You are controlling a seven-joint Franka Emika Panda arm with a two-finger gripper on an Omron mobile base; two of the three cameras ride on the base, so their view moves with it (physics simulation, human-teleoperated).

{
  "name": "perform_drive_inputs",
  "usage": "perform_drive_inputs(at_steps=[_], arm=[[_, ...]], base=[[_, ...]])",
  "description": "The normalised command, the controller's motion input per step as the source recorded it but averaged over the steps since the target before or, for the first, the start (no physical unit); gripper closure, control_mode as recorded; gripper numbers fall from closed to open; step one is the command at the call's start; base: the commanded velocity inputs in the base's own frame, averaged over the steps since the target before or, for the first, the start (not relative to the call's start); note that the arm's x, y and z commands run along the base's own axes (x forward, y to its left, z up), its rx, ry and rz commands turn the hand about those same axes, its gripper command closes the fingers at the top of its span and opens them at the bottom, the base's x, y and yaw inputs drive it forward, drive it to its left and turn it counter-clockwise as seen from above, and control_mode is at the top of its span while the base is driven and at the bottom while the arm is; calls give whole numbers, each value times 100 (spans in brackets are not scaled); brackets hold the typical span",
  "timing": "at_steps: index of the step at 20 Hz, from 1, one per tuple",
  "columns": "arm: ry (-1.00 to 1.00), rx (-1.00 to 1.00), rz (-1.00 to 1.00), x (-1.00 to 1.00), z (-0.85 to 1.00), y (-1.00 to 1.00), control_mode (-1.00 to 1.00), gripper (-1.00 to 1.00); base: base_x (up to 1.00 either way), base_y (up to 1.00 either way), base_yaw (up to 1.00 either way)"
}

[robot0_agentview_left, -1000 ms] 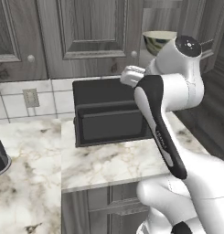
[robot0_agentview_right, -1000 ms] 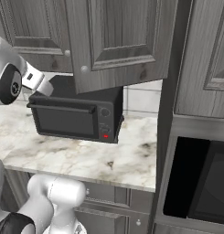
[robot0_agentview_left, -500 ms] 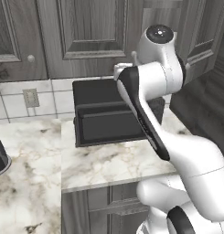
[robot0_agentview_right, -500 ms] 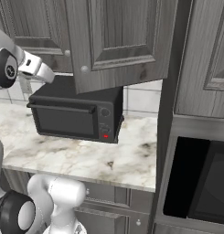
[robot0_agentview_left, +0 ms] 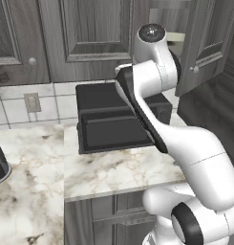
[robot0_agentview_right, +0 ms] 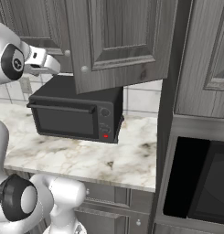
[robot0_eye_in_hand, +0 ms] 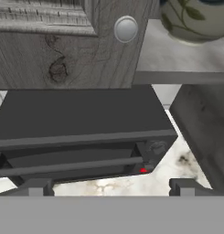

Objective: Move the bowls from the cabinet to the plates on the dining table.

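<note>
Still short of the cabinet [robot0_eye_in_hand: 49,50]: your gripper [robot0_eye_in_hand: 111,186] hung with jaws released and empty above the microwave [robot0_eye_in_hand: 77,132]. Cream-green bowl [robot0_eye_in_hand: 195,20] sat on the shelf [robot0_eye_in_hand: 177,59], upper right. You needed height, then a level approach past the door.

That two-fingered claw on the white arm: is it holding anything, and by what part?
Nothing is held. The gripper is open, its fingertips wide apart and bare, in front of the black microwave, below the pale cream-green bowl on the grey shelf.
</note>
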Motion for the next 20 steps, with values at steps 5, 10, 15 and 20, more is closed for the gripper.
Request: perform_drive_inputs(at_steps=[5,10,15,20], arm=[[0,-2,16,23,0,-33,-100,-100],[0,-11,6,27,0,-22,-100,-100],[1,-17,0,49,0,-10,-100,-100],[1,-15,0,44,0,-9,-100,-100]], base=[[0,0,0],[0,0,0],[0,0,0],[0,0,0]])
